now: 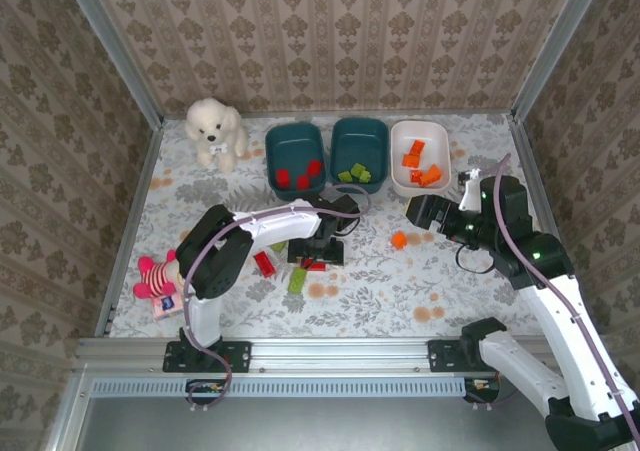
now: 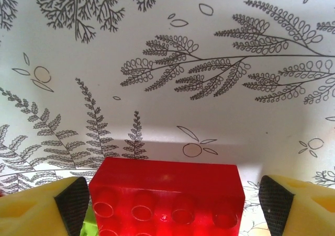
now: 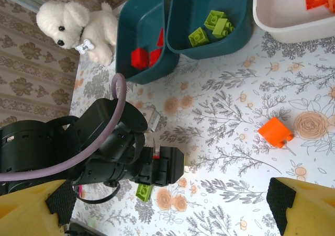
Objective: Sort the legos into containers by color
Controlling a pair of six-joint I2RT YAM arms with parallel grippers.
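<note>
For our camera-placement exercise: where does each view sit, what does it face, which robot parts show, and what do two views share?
Top external: above, behind the bases, facing the table; both arms, left gripper, right gripper.
Left wrist: low, facing a red lego between its fingertips.
Right wrist: higher, facing an orange lego, teal tubs, the left arm; own fingertips.
Shared by top and right wrist: that orange lego.

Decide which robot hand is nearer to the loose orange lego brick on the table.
Right. The right hand hangs close by, just beyond the orange brick; the left hand is well to its left, around a red brick.
</note>
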